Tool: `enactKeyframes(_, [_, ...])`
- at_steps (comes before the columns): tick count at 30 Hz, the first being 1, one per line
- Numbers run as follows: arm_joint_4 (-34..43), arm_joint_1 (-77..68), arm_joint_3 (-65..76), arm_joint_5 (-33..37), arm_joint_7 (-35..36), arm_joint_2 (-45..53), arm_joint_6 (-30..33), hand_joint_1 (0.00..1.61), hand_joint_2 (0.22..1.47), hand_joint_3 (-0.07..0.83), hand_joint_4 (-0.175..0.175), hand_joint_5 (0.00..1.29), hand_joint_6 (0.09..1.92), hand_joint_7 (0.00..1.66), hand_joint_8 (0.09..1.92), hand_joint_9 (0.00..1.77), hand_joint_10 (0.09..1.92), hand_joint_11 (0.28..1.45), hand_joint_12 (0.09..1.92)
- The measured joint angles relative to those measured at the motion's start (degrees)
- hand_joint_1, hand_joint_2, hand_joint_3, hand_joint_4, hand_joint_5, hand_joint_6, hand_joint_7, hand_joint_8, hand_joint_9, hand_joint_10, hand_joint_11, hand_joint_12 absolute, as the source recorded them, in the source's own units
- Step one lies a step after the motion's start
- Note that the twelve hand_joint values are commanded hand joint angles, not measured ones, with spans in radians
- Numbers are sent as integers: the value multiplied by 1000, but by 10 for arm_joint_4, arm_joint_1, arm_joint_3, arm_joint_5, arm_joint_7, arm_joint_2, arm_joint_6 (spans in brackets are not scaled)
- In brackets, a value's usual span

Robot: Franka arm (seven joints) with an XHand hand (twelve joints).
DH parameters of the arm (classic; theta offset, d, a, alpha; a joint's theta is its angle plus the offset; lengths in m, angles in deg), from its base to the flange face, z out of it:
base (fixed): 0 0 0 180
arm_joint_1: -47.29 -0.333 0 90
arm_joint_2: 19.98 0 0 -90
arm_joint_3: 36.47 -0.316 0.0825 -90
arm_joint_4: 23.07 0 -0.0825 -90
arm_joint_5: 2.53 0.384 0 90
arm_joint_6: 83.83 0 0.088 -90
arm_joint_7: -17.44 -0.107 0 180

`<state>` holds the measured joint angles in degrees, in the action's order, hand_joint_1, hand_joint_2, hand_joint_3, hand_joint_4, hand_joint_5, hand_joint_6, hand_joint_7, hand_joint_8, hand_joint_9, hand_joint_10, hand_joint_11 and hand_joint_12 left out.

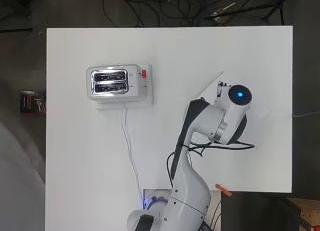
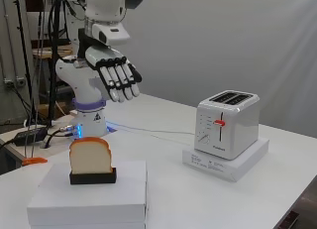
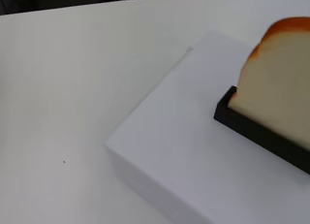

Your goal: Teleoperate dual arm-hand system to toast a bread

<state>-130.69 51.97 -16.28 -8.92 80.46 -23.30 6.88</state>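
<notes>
One slice of bread point(image 2: 89, 155) stands upright in a small black holder point(image 2: 92, 177); the holder sits on a flat white box point(image 2: 89, 199) toward one side of the white worktop point(image 2: 173, 189); in the wrist view the bread point(image 3: 278, 93) and holder point(image 3: 261, 132) appear close up on the box point(image 3: 193, 161). One black and white hand point(image 2: 115, 73) hangs in the air above and a little behind the bread, well apart from it; its fingers point(image 2: 121, 83) are straight and spread, pointing down, holding nothing. One white toaster point(image 2: 227, 124) stands on a low white block point(image 2: 225, 162) across the worktop, well apart from the bread; its red lever point(image 2: 219, 123) faces the side camera; from overhead the toaster point(image 1: 117, 82) shows two slots, and a white cord point(image 1: 131, 156) runs from it toward the arm's base.
</notes>
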Motion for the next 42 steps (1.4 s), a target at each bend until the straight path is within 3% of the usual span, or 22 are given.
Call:
enactKeyframes(6, [20,-7,93,14,33,42,10,123,1101,-7,-79,325,87,404,87,432,87,380,87])
enactKeyframes(14, [98,56,91,62,100,191,33,187,1096,-5,-90,296,87,391,87,468,87,389,87])
enactKeyframes(18, [129,73,81,72,126,231,38,289,1090,-2,-98,331,87,490,87,572,87,416,87])
enactKeyframes(23, [79,76,67,67,150,216,66,379,1097,1,-85,405,87,623,87,715,87,462,87])
enactKeyframes(24, [66,77,64,68,159,211,72,393,1101,2,-79,425,87,642,87,733,87,469,87])
enactKeyframes(25, [56,77,61,68,167,207,76,591,1155,-41,14,568,449,749,87,811,87,502,87])
enactKeyframes(26, [49,78,59,68,170,203,81,901,1143,-24,-40,693,819,840,294,926,313,589,87])
enactKeyframes(27, [42,78,58,67,171,199,87,1120,1136,-13,-97,744,1008,897,569,986,662,726,87])
enactKeyframes(28, [33,79,58,69,168,194,97,1186,1154,2,-116,773,1082,898,932,1038,1088,762,499])
enactKeyframes(29, [24,80,59,74,163,188,108,1120,1176,9,-34,786,1182,910,1271,1068,1418,745,921])
enactKeyframes(30, [15,82,60,80,160,184,117,1048,1192,10,51,789,1254,921,1465,1083,1593,713,1187])
enactKeyframes(31, [11,85,60,86,158,183,121,1090,1193,12,17,781,1251,924,1445,1090,1617,678,1282])
enactKeyframes(32, [11,88,59,91,156,187,119,1146,1174,3,-29,794,1215,984,1269,1102,1436,637,1213])
enactKeyframes(33, [18,92,58,95,154,194,114,1183,1157,2,-60,793,1219,1043,1071,1130,1073,618,977])
enactKeyframes(35, [41,98,58,104,152,208,108,1318,1105,2,-139,780,1182,1094,798,1185,865,667,516])
enactKeyframes(36, [54,99,58,108,151,211,108,1302,1114,-4,-158,773,1184,1117,785,1211,683,704,396])
enactKeyframes(39, [76,98,46,113,141,186,98,1258,1132,-2,-174,764,1177,1146,813,1371,197,761,342])
enactKeyframes(42, [84,92,11,104,129,134,89,1249,1138,-1,-175,754,1188,1143,830,1429,87,761,380])
